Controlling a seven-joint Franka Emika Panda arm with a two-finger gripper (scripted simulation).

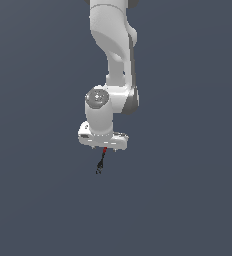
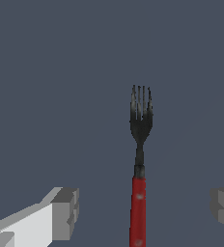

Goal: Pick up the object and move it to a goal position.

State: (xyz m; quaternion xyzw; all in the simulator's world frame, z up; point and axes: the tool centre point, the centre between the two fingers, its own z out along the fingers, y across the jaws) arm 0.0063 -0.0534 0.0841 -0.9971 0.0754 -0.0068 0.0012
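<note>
In the wrist view, we see 1 gray finger pad (image 2: 65,213) on a white finger. Next comes the fork (image 2: 139,166). It has a red handle and a black top with thin prongs. After the fork, we see the other gray pad at the edge of the picture. The 2 pads are far apart, and there is a gap on each side of the fork. So the gripper (image 2: 145,212) is open and is not touching the fork. The red handle sits between the pads, closer to the first pad than the second is not clear to us, but it is not in the very middle.

In the exterior view, we see the white arm (image 1: 113,55) coming down from the top. The white gripper (image 1: 103,145) is at its low end. The fork (image 1: 101,161) looks very small there. Its red end is just under the gripper, and its black end points down and a bit toward the exterior view's left. All around is a plain dark gray ground (image 1: 33,200).
</note>
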